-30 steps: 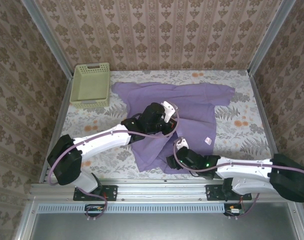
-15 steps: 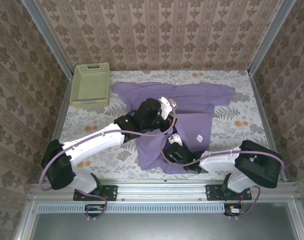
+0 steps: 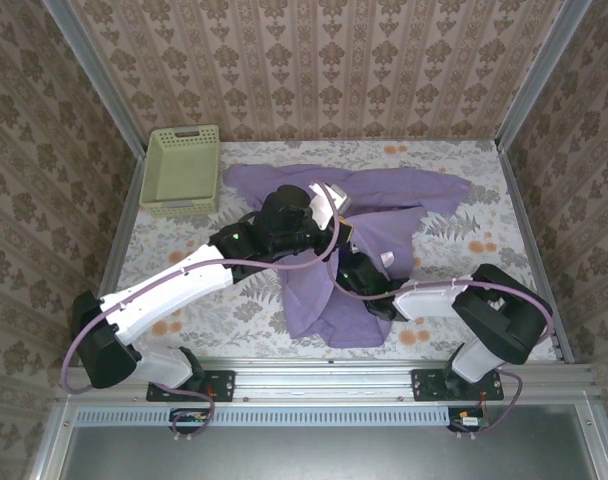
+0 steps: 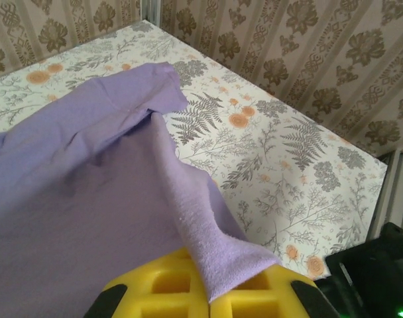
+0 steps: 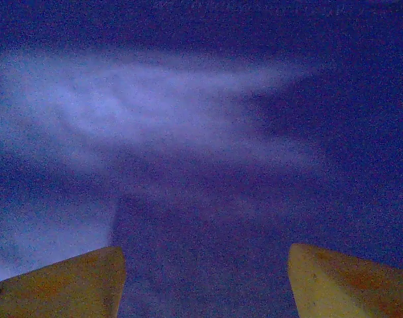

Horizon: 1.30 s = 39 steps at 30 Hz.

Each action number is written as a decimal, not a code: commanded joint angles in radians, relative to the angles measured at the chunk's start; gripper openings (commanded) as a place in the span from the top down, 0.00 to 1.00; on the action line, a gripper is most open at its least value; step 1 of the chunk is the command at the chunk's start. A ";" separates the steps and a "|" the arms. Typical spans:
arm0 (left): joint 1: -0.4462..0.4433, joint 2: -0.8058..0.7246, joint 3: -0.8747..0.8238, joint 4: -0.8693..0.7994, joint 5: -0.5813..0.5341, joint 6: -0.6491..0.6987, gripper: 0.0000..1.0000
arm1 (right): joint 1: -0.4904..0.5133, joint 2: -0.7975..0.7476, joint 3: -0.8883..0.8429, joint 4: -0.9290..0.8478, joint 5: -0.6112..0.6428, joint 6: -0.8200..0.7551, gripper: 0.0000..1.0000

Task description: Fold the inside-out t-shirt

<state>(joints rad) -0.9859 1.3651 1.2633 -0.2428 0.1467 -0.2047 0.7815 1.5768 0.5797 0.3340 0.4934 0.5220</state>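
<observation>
At the centre of the table (image 3: 474,250), the left gripper (image 4: 208,291) is closed on the inside-out t-shirt (image 3: 384,195). A fold of the hem edge is pinched between its two yellow fingers (image 4: 168,285), and the cloth hangs down from them in a soft ridge. The fingers are moulded blocks with square recesses.

The right gripper (image 5: 203,255) sits low against the garment. Its two yellow fingertips stand well apart, so the jaws are open. Blurred purple cloth lies across the view beyond them. It cannot be determined whether they touch the cloth.

The t-shirt is a matte, fuzzy lavender knit. It spreads across the middle and far part of the table, with one sleeve toward the far left and one toward the far right. The near portion is bunched and creased around both wrists.

The table cover is pale, printed with grey ferns and orange flowers. A pale green plastic basket (image 3: 184,170) with perforated walls stands at the far left corner, just beside the left sleeve.

Count: one t-shirt, one basket, two grippers.
</observation>
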 commanded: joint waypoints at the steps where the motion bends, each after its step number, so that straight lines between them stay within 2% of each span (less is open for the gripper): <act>1: 0.004 -0.058 0.073 -0.027 0.023 0.016 0.93 | -0.048 0.046 0.084 -0.008 -0.002 0.022 0.32; 13: -0.031 -0.048 0.322 -0.135 -0.005 0.033 0.93 | -0.194 0.276 0.458 -0.292 -0.066 0.041 0.28; 19: -0.068 0.017 0.433 -0.162 -0.056 0.050 0.92 | -0.217 0.428 0.737 -0.569 -0.039 0.052 0.17; 20: -0.071 0.024 0.446 -0.161 -0.066 0.047 0.92 | -0.219 0.454 0.776 -0.614 -0.032 0.061 0.09; 22: -0.073 0.036 0.468 -0.162 -0.071 0.045 0.92 | -0.222 0.505 0.863 -0.700 -0.032 0.065 0.08; 24: -0.075 0.043 0.488 -0.165 -0.078 0.045 0.92 | -0.222 0.560 0.943 -0.780 -0.029 0.068 0.00; 33: -0.071 0.048 0.538 -0.187 -0.142 0.056 0.92 | -0.230 0.812 1.300 -1.134 -0.002 0.072 0.00; 37: -0.068 0.049 0.551 -0.196 -0.153 0.059 0.92 | -0.234 0.883 1.407 -1.200 0.012 0.066 0.00; 39: -0.064 0.048 0.555 -0.202 -0.159 0.059 0.92 | -0.238 0.914 1.456 -1.227 0.021 0.060 0.05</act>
<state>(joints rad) -1.0523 1.4208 1.7744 -0.4500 0.0021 -0.1707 0.5598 2.4100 1.9915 -0.7280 0.4717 0.5907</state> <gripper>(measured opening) 0.081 0.965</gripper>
